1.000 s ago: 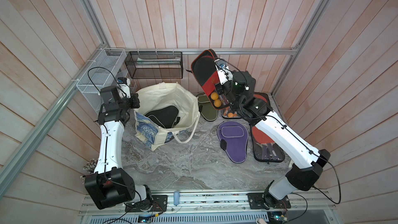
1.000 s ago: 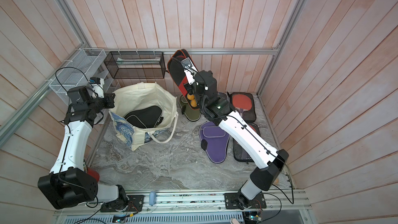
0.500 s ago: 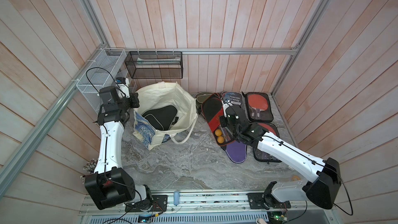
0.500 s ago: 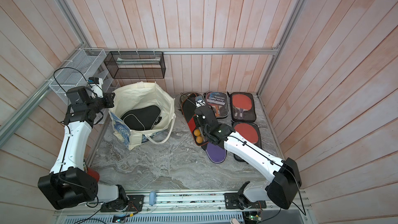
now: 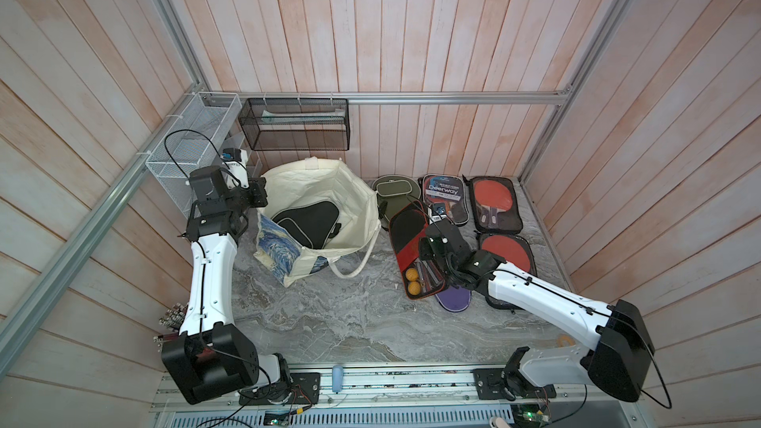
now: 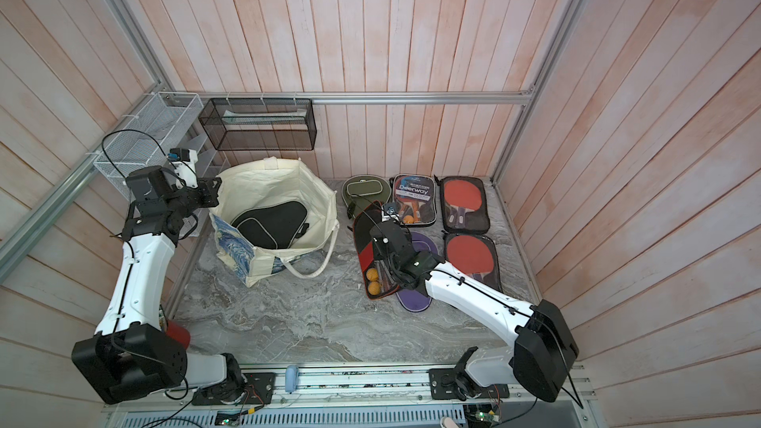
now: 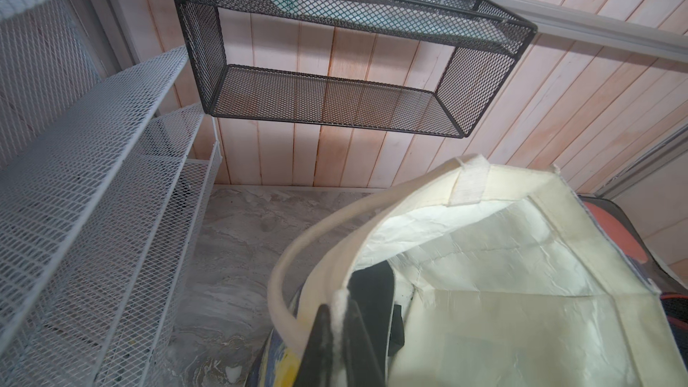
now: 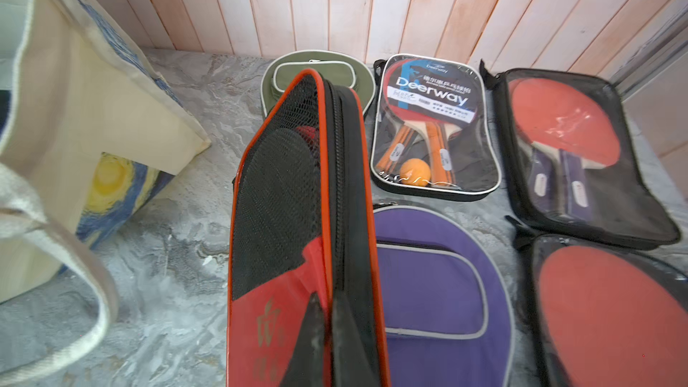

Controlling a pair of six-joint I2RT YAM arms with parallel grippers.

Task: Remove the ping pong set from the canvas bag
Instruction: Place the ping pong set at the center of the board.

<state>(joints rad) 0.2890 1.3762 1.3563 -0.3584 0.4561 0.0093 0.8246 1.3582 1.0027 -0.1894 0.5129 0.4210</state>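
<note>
The cream canvas bag (image 5: 350, 199) (image 6: 313, 199) stands open at the left, its blue-and-yellow print facing front. My left gripper (image 5: 259, 195) (image 7: 337, 305) is shut on the bag's left rim. A black zip case (image 5: 306, 220) (image 7: 372, 284) lies inside the bag. Right of the bag, my right gripper (image 5: 430, 255) (image 8: 324, 299) is shut on the edge of a red-and-black mesh ping pong set (image 5: 405, 236) (image 8: 283, 199) with orange balls at its near end. The set hangs tilted on edge, low over a purple case (image 5: 455, 298) (image 8: 428, 273).
Along the back right lie an olive case (image 5: 393, 189), a Deerway paddle pack (image 5: 444, 195) and two black cases with red paddles (image 5: 494, 203) (image 5: 506, 249). A black mesh basket (image 5: 294, 125) hangs on the back wall. A white wire rack (image 5: 193, 137) stands behind my left arm.
My right arm has swung the red-and-black set down from high by the back wall to low over the purple case. The left arm and the bag have stayed put.
</note>
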